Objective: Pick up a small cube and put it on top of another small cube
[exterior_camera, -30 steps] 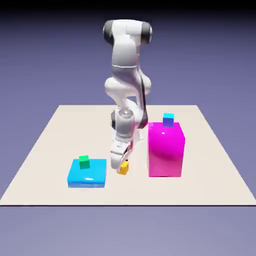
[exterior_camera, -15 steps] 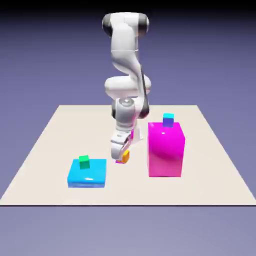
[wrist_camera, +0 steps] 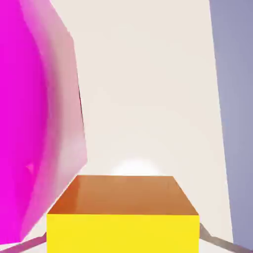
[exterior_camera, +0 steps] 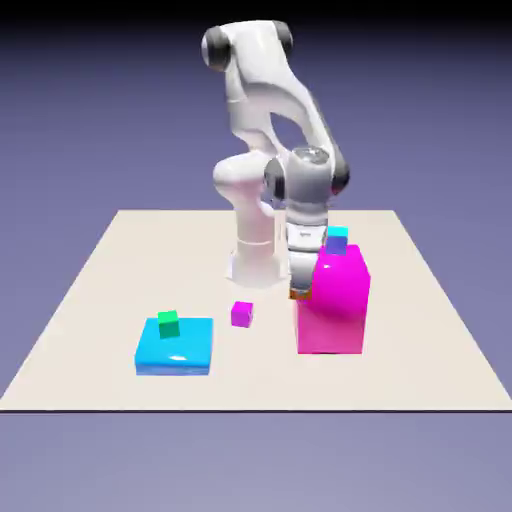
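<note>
Clamped on the small cube (wrist_camera: 123, 217) — that is the end effector (exterior_camera: 300, 290) right now, jaws drawn in tight on the orange-yellow piece, which fills the bottom of the hand view with only slivers of grey fingertip peeking out at either side. In the exterior view the end effector hangs just beside the magenta block (exterior_camera: 333, 300), on the exterior view's left of it, low against the block's upper half, and only a speck of orange shows there beneath the wrist. Clear of the tabletop (exterior_camera: 100, 300), by the look of it: the hand view has pale surface well beneath the held cube, and the magenta wall looms large along one side.

Up on the block sits the target — another small cube (exterior_camera: 337, 240), blue with a lighter cyan top, perched near the block's far edge. It is above the end effector and a little to the exterior view's right.

So the pick looks done. What is left is the harder half: the held cube has to climb above the block's top, travel over the blue cube, come down square on that cyan face and be let go. None of that is done yet.

Elsewhere, a tiny magenta-purple cube (exterior_camera: 241, 314) lies loose on the tabletop, and a tiny green cube (exterior_camera: 168, 323) rides on a flat cyan slab (exterior_camera: 175, 346) — both well apart from the action
</note>
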Controlling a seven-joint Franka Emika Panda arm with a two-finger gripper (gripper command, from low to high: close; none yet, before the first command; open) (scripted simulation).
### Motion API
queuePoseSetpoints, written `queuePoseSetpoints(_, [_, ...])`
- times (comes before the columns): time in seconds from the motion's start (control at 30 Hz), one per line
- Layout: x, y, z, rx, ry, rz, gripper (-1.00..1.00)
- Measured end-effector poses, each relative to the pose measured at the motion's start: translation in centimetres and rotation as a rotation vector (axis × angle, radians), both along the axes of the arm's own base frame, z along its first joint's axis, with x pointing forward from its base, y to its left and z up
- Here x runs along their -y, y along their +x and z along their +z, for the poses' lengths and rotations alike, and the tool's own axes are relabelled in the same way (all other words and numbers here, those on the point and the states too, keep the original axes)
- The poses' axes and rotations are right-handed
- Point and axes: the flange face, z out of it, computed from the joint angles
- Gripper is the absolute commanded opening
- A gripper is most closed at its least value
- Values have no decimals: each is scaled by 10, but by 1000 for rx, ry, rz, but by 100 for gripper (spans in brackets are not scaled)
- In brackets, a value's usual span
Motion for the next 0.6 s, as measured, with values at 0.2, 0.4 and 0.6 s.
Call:
queuePoseSetpoints(0.2, [-50,-68,53,-24,9,447,-100])
queuePoseSetpoints(0.4, [-71,-145,95,-33,-18,880,-100])
queuePoseSetpoints(0.6, [-69,-159,81,32,-42,1008,-100])
